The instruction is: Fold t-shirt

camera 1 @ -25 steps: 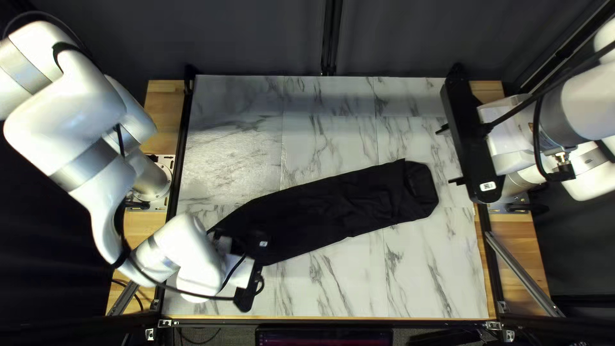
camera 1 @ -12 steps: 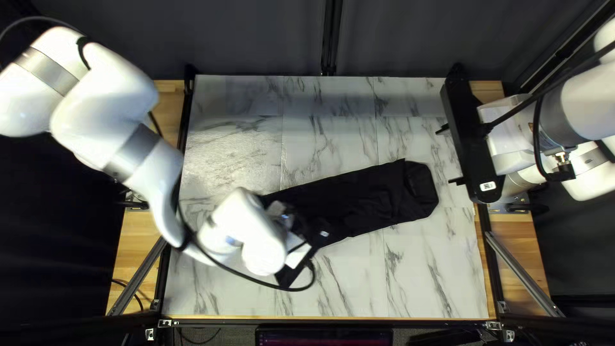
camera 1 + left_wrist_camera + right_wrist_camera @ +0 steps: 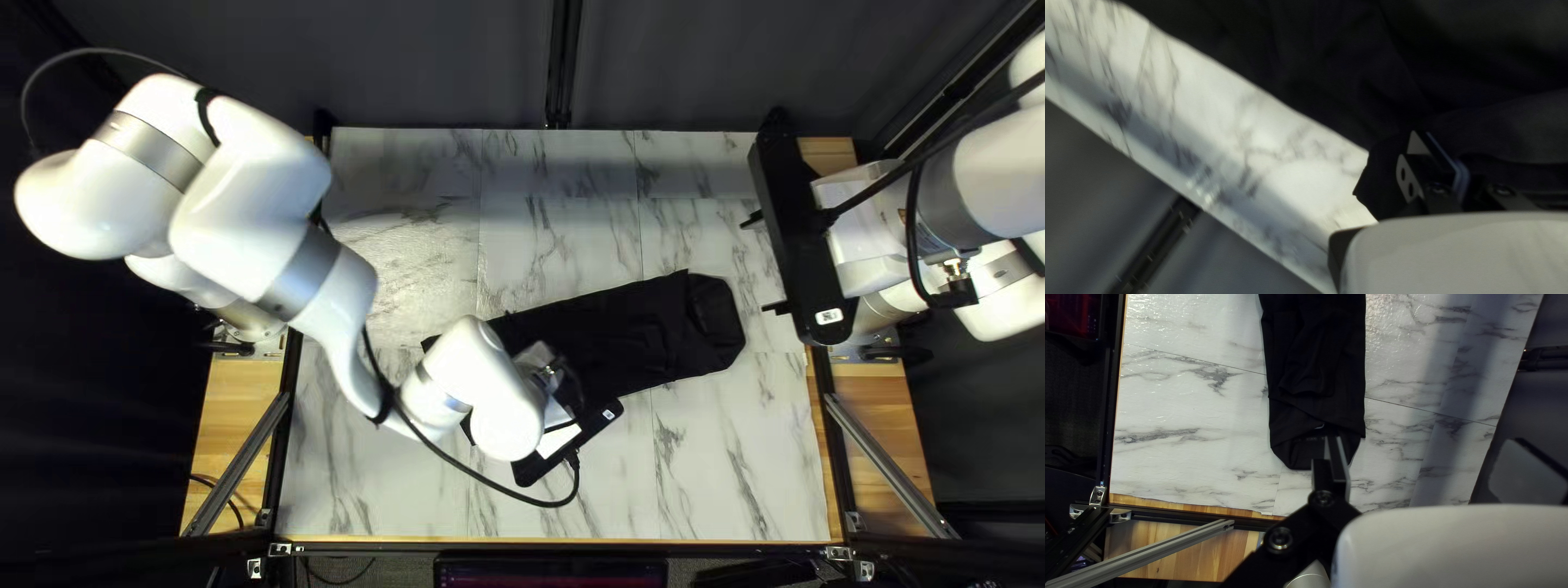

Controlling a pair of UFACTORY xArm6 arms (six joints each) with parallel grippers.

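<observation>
1. Top left view: the left hand (image 3: 568,444) has moved rightward, drawing the black cloth T-shirt's (image 3: 626,338) left end along. The white, grey-veined tabletop (image 3: 555,240) meets a dark curtain (image 3: 697,65). The right hand (image 3: 763,264), released, fingertips well apart, is near the shirt's right end.
2. Left wrist view: the hand is clenched on the shirt, cloth around its fingers.
3. Right wrist view: the shirt stretches ahead, past a grey metal rail (image 3: 1154,554).
</observation>
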